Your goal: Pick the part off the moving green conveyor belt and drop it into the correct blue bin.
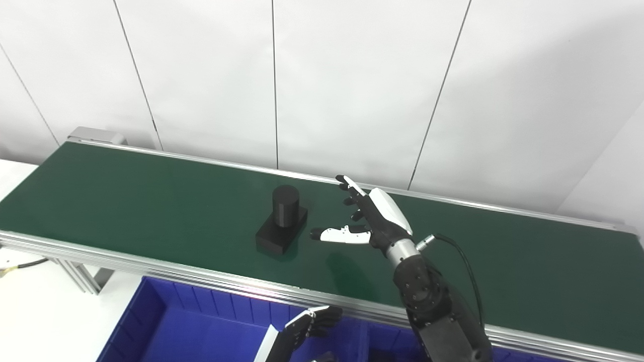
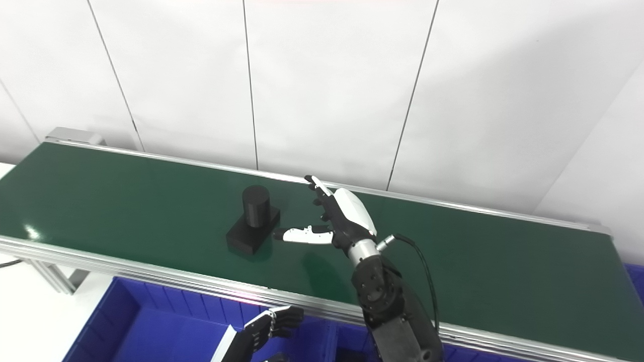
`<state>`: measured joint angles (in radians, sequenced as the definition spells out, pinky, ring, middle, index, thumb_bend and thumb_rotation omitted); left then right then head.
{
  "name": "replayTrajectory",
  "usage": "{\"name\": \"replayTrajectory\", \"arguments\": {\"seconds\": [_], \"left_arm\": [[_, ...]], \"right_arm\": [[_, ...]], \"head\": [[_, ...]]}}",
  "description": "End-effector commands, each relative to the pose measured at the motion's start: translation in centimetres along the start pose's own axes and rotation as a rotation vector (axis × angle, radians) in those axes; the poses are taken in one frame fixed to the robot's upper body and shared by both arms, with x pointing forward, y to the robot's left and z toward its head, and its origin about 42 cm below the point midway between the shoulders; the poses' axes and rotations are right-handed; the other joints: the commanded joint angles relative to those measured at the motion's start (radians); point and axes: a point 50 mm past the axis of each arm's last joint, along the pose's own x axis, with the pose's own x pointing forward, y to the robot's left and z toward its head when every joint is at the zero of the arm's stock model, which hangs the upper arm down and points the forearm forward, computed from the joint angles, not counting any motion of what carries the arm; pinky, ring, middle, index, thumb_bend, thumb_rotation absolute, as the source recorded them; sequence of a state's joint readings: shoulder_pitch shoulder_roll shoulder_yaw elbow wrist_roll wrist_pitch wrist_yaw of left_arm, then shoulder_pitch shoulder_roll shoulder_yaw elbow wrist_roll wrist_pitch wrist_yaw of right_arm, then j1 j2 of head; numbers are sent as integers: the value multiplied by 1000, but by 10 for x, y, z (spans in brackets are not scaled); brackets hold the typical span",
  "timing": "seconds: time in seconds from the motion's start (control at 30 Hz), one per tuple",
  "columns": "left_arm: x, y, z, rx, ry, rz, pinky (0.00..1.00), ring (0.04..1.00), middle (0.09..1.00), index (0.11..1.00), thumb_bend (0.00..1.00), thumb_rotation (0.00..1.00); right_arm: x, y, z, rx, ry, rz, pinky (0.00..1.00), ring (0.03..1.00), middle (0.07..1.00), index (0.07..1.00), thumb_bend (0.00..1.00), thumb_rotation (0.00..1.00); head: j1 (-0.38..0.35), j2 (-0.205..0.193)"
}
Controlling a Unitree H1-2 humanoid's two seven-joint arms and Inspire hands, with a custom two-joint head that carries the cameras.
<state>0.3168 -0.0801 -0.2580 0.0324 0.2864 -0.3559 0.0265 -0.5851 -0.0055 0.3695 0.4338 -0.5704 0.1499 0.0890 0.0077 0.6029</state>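
So from my seat at the controls: the part is sitting on the green conveyor belt, roughly mid-belt and a bit toward the near rail. It's a black rectangular base with a black cylinder standing upright on the far end of it. The base's long axis runs diagonally across the belt, near-left to far-right, and the cylinder points straight up.

My right hand is over the belt just to the right of the part, spread wide and holding nothing. The fingers reach up toward the far rail, and the thumb sticks out sideways toward the part's base, close to it, but I see a sliver of green between them, so no contact.

The left hand is low, in front of the belt's near rail and above the blue bin. Its fingers look curled in with nothing in them that I can see, though it's mostly cut off at the bottom edge.

Differences between the two views: the right eye view shows a strip of blue past the belt's right end, which the left eye view misses. The left eye view catches a cable under the belt's left end more clearly. There's also a cable looping off the right wrist.
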Motion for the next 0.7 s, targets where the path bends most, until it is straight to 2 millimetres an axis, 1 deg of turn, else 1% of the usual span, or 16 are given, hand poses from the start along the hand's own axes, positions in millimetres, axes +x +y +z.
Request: {"name": "replayTrajectory", "arguments": {"seconds": [0.0, 0.07, 0.13, 0.23, 0.37, 0.43, 0.53, 0.67], "left_arm": [[5, -23, 16, -50, -76, 5, 711, 754, 756, 737, 753, 832], [5, -24, 17, -46, -72, 9, 721, 758, 754, 732, 754, 832], [5, -25, 18, -42, -68, 8, 734, 767, 758, 731, 762, 844], [5, -25, 19, -38, -66, 10, 740, 770, 759, 729, 764, 842], [5, -27, 21, -46, -68, 7, 740, 770, 758, 730, 757, 835], [4, -27, 22, -52, -62, 3, 741, 776, 769, 738, 768, 830], [4, -29, 23, -37, -62, 3, 739, 775, 770, 742, 773, 837], [3, -30, 22, -25, -50, -4, 753, 780, 767, 736, 779, 851]], "right_arm": [[15, -17, 29, -29, -88, -59, 688, 845, 937, 973, 943, 577], [19, -16, 30, -49, -91, -58, 684, 840, 940, 977, 955, 578], [23, -15, 31, -86, -92, -57, 778, 859, 938, 979, 961, 592], [29, -13, 32, -141, -92, -51, 825, 873, 938, 982, 960, 596], [35, -12, 32, -180, -77, -48, 840, 879, 935, 980, 968, 594], [39, -11, 32, -190, -68, -44, 878, 899, 945, 987, 971, 590], [44, -9, 33, -205, -60, -35, 881, 901, 944, 988, 975, 586], [47, -4, 34, -224, -54, -24, 932, 919, 950, 994, 986, 597]], "head": [[4, -4], [8, -2], [9, -2], [9, -1], [10, -4], [11, -3], [12, -1], [9, -1]]}}
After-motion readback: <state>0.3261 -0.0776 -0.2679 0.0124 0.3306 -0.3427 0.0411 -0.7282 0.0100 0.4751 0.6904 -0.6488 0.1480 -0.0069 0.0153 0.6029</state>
